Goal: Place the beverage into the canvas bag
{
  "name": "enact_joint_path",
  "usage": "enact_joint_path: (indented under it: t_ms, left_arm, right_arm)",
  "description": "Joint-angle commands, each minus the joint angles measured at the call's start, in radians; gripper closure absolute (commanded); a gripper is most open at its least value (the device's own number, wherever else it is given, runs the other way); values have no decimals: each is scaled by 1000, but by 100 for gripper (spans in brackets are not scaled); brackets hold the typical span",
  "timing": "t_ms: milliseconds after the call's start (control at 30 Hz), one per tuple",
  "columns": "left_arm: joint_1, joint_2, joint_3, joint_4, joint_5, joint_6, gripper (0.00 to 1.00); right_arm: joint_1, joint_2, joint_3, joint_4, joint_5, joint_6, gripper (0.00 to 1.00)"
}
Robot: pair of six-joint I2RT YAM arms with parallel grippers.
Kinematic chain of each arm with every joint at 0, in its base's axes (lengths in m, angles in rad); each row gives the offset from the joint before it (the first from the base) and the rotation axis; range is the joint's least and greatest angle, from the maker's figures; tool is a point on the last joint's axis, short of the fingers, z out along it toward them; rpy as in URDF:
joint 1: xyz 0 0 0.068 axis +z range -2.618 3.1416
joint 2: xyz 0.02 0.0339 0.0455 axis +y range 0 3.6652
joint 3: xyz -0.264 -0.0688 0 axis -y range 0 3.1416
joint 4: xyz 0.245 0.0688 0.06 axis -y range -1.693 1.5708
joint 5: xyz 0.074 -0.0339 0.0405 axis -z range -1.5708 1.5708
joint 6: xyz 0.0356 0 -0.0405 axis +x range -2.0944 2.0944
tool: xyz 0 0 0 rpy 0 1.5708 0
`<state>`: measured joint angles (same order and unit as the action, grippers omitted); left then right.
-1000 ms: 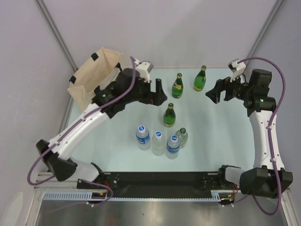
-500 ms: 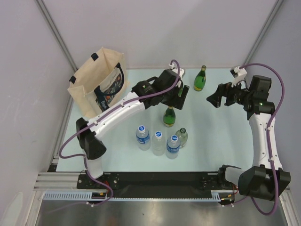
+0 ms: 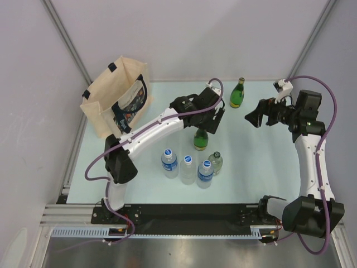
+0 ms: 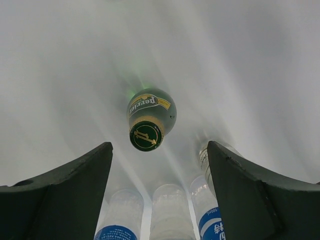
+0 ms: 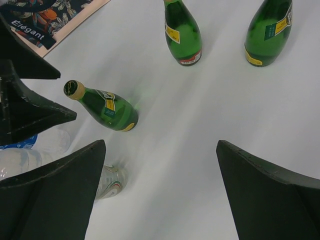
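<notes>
Left gripper [image 3: 212,118] open above a green bottle [image 3: 201,137]; right gripper [image 3: 252,116] open and empty.
Left wrist view: both fingers [image 4: 75,180] are spread wide with nothing between them. The green bottle stands upright on the table [image 3: 251,167] below and just ahead of the tips, cap up, no contact. Plastic water bottles [image 3: 188,169] and a clear bottle [image 3: 216,162] sit just past it on the arm-base side. The canvas bag [image 3: 111,97] stands upright well off to the left gripper's left, dark printed patch on the side facing it. The right gripper hangs well apart to the left gripper's right, jaws wide, aimed toward it. A second green bottle [image 5: 182,34] and a third green bottle [image 5: 269,35] stand upright ahead of its fingers, apart from each other.
</notes>
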<state>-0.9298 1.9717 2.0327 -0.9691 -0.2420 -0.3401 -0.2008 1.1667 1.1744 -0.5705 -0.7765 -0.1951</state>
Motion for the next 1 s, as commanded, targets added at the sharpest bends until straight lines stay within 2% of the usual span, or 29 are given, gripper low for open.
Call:
enact_joint_path:
  t_ms: [0,500,967]
  left_arm:
    - [6,32,47,-5,-42,-14,19]
    - [39,88,54,-5,-10,-39,41]
    - [49,105,60,1,10,-28,55]
  right_arm:
    - [-5,2,-2,35,-21,14,0]
    - [-5,7,-4,38,-21,20,0]
    - [-5,22,4,49,-32,33,0]
